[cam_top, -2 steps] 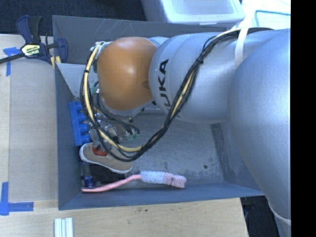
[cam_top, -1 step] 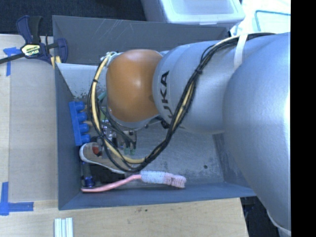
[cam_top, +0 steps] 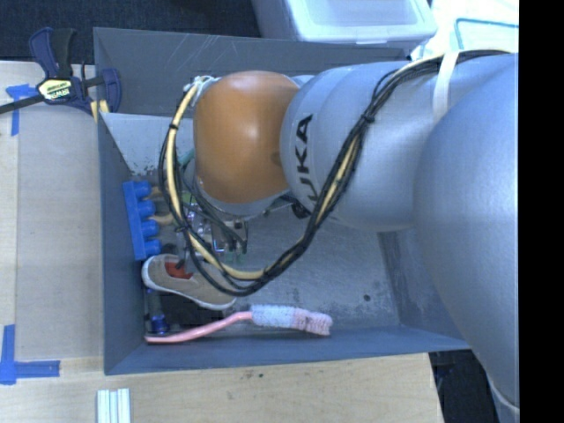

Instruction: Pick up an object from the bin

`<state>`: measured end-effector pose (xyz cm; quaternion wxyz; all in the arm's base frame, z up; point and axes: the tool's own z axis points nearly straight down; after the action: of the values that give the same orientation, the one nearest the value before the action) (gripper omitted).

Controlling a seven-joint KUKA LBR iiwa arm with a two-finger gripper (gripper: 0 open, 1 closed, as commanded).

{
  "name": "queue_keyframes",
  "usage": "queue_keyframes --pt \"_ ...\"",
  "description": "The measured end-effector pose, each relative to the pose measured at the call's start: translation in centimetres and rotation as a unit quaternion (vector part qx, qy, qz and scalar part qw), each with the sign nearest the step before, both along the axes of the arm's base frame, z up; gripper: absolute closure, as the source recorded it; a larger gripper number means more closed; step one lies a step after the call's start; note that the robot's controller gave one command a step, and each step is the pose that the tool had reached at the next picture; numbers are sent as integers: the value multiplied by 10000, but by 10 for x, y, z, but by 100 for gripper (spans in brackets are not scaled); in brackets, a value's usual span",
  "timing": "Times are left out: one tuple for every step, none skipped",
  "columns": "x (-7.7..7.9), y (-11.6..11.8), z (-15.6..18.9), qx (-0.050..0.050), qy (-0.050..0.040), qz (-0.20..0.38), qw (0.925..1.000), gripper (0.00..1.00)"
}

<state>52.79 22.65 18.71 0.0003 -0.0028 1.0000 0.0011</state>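
Here the arm bends down over a pale shoe, left in the bin; jaws' state unseen

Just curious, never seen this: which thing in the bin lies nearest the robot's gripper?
The small pale shoe with a red inside, just beside the gripper; the blue block and pink brush lie farther off.

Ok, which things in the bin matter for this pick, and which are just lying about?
In play: pincer, low at the left of the bin; small beige shoe with red lining, closest to it; blue pegged block, next to it by the left wall.
Lying about: pink brush along the near wall; dark clutter in the near-left corner.
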Motion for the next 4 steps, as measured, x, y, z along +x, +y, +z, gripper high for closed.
queue_keyframes --pt "-41 -57 59 -1 -6 77 10000 0" --pt "-42 -57 58 -1 0 80 10000 0" --pt "-40 -61 -3 -2 -9 777 9970 0" --pt "-32 -47 -8 15 -56 780 9969 0"
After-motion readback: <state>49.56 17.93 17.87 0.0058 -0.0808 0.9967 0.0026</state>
